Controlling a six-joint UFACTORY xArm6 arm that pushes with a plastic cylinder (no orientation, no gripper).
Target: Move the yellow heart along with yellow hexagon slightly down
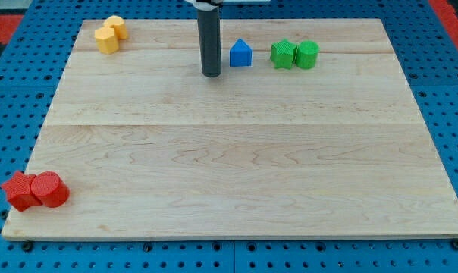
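A: Yellow pair? 
B: Yellow heart and yellow hexagon, touching, bench top-left corner.
A: Tool?
B: Just a plain rod, no jaws, holding nothing. My tip sits near the top edge, well right of the yellows, just left of the blue block.

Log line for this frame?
tip: just left of blue block, apart | yellow pair: touching, top-left, unmoved-looking, far left of tip | green pair: top-right | red pair: bottom-left
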